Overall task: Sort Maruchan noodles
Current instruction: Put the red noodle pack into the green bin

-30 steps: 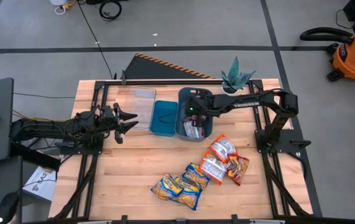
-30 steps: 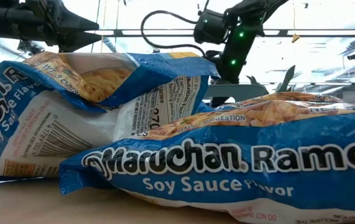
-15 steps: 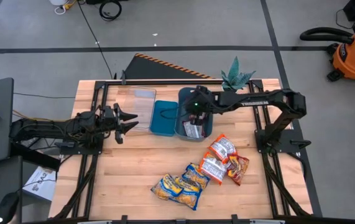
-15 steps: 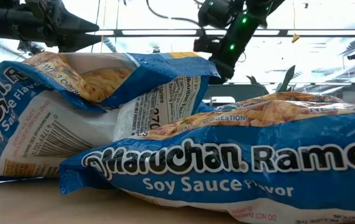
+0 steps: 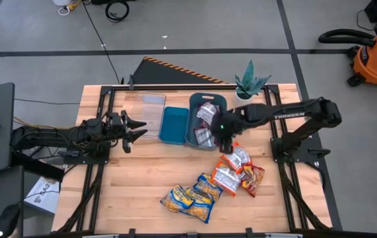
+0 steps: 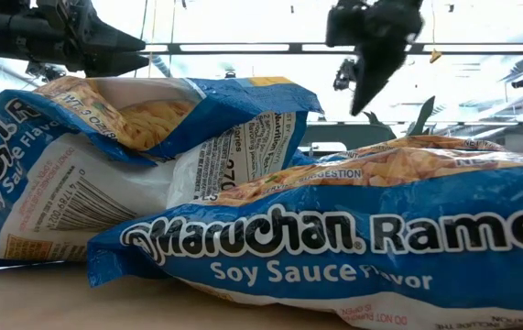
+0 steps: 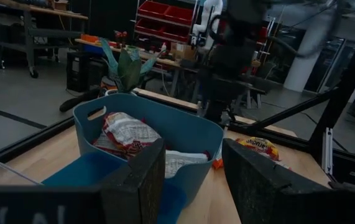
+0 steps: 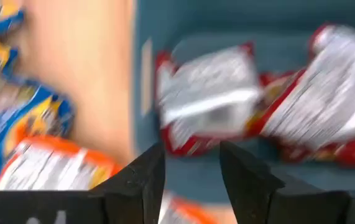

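- While the right arm works, the left gripper point(image 5: 130, 130) waits over the table's left side, jaws parted, empty.
- Red-and-white packets point(image 5: 206, 118) lie in the grey-blue bin point(image 5: 195, 132), apparently their sorted home.
- Just beside that bin, the right gripper point(image 5: 226, 141) hovers, fingers apart, holding nothing.
- Unsorted packets point(image 5: 236, 169) lie nearby on the table.

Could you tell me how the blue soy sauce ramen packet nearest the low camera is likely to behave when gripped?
The blue soy sauce packet looks crinkly and glossy, so it may slip or crumple. Its puffy wrapper suggests it is light. The noodle block pictured on it would probably be brittle, so a hard squeeze might crack it.
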### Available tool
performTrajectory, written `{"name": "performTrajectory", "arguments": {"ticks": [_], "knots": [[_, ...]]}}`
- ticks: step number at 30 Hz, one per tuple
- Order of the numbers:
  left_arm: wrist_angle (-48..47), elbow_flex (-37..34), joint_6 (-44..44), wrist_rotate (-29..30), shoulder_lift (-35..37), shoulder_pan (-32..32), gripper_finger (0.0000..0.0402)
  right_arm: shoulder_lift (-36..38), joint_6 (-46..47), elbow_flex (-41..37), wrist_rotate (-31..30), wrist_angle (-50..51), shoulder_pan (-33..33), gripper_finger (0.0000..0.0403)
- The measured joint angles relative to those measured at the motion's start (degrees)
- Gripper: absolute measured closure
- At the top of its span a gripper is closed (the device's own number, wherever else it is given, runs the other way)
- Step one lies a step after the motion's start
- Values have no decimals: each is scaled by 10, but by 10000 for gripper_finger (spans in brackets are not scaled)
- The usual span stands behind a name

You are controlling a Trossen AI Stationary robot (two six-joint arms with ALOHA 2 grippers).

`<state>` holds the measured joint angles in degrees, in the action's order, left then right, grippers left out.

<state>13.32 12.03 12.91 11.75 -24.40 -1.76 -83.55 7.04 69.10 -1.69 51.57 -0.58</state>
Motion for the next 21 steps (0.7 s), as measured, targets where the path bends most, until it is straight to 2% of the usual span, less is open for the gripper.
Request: {"name": "performTrajectory", "arguments": {"ticks": [7, 13, 21], "knots": [[0, 0, -10, 0, 0, 0, 235, -12, 130, -13, 2, 59, 108, 245], [2, 0, -61, 0, 0, 0, 235, -16, 267, -61, 29, 6, 199, 240], [4, 0, -80, 0, 0, 0, 235, -16, 467, -110, 1, -28, 298, 217]]}}
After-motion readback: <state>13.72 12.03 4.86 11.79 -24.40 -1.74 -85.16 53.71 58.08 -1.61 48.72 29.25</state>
